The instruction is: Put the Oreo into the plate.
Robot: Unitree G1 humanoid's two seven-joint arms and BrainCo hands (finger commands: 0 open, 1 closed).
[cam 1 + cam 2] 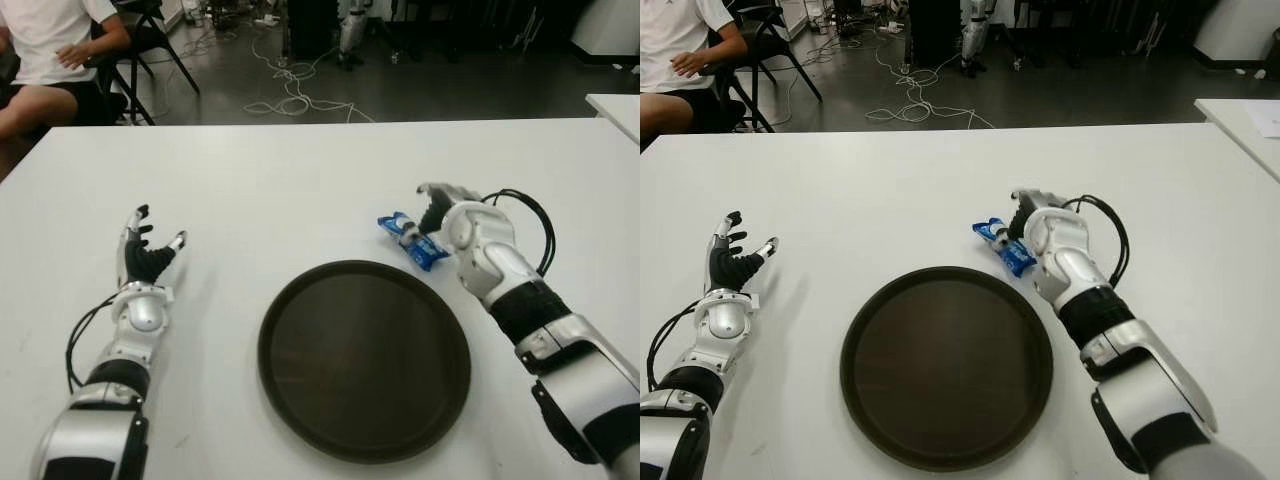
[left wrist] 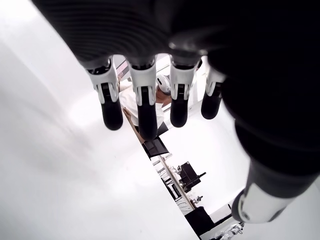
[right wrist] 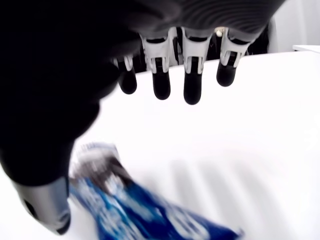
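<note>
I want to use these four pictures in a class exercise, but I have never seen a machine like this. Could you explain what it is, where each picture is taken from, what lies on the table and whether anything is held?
This is a humanoid robot with two arms that end in fingered hands. The two wide pictures come from a pair of cameras on its head, looking down at a white table. The two close-ups come from cameras on its wrists, each looking along its own fingers.

On the table lies a round dark plate, with nothing in it. Just beyond its rim, on the robot's right, lies a blue Oreo packet. The right hand is over that packet with fingers spread, and its wrist picture shows the packet below, not yet gripped. The left hand shows left of the plate, open and holding nothing. A seated person is in the background.
</note>
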